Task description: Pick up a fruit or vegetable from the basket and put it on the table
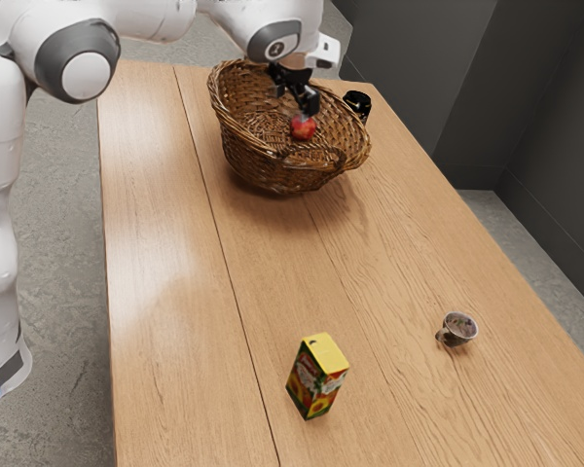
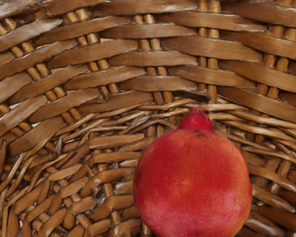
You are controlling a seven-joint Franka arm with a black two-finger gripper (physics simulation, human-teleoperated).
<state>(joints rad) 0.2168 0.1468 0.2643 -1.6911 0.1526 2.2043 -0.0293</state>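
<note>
Soft pale glare on tabletop (image 1: 161, 268)

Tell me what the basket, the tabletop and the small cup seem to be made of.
Basket: wicker, apparently varnished; woven brown strands with a slight sheen.
Tabletop: wood or lookalike laminate, satin; visible grain and soft glare.
Cup: smooth ceramic or metal, unclear which; greyish, with a pale rim.

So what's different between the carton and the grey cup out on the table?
The carton is boxy with flat sides, while the cup is round. The carton is brightly printed with a yellow top; the cup is a dull grey-brown. The carton also stands taller than the cup. Both are upright on the table, outside the basket.
</note>
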